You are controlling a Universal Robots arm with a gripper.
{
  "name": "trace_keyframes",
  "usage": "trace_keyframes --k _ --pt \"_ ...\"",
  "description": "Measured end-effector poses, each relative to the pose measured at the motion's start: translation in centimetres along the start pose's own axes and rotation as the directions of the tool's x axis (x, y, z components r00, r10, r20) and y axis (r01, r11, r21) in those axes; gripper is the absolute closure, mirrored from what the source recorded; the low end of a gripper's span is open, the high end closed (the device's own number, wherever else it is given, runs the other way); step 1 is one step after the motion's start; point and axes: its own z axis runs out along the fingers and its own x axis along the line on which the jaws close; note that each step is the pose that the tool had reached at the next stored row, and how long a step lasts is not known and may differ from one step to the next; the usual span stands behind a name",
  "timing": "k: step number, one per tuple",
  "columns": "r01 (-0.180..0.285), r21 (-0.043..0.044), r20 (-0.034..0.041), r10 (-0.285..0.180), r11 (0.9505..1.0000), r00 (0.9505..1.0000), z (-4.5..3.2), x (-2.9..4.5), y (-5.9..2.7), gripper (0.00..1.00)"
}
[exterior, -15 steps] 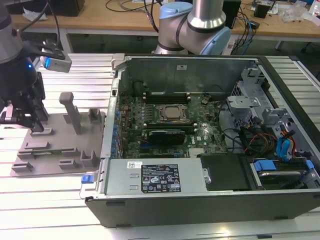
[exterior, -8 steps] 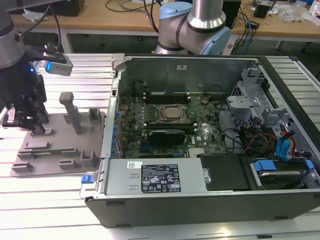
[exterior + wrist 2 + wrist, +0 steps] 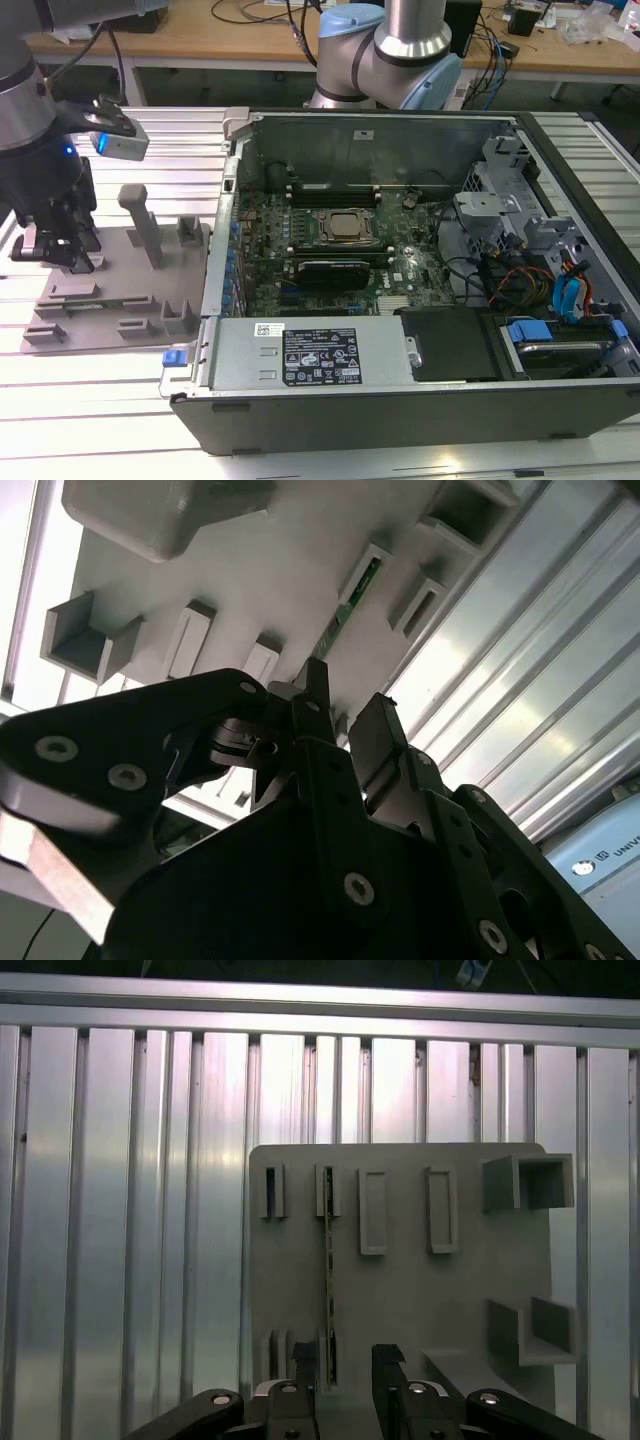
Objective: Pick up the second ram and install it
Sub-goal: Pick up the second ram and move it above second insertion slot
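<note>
- Green and thin, the second ram (image 3: 328, 1260) stands on edge in slots of the grey holder plate (image 3: 400, 1300).
- It looks light and stiff but fragile. The flat faces near mid-length seem the safest place to hold it, away from the contact edge.
- Over the plate's end, the end effector (image 3: 345, 1360) hangs partly open and grips nothing. The ram lines up with its gap.
- The plate lies on a ribbed aluminium worktop (image 3: 120, 1210), with an open computer case (image 3: 400, 420) just beside the plate.
</note>
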Motion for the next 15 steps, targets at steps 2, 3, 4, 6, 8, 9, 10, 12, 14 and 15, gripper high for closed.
trace_keyframes --k 2,3,4,6,8,9,10,12,14,15 --pt "0.0 0.0 -0.0001 0.0 1.0 1.0 0.19 0.01 -0.01 0.66" --pt "0.0 0.0 0.0 0.0 1.0 1.0 0.25 0.01 -0.01 0.66" --pt "0.0 -0.0001 0.0 0.0 1.0 1.0 0.48 0.01 -0.02 0.66" --pt "0.0 0.0 0.0 0.0 1.0 1.0 0.67 0.02 -0.03 0.66" --pt "0.0 0.0001 0.0 0.0 1.0 1.0 0.93 0.03 -0.04 0.66" --pt "0.0 0.0 0.0 0.0 1.0 1.0 1.04 0.04 -0.04 0.66" --pt "0.0 0.0 0.0 0.0 1.0 1.0 1.21 0.06 -0.04 0.66" --pt "0.0 -0.0001 -0.0001 0.0 1.0 1.0 1.44 0.1 -0.06 0.66" --pt "0.0 -0.0001 0.0 0.0 1.0 1.0 1.69 0.12 0.13 0.66" --pt "0.0 0.0002 0.0001 0.0 1.0 1.0 1.85 0.13 0.25 0.66"
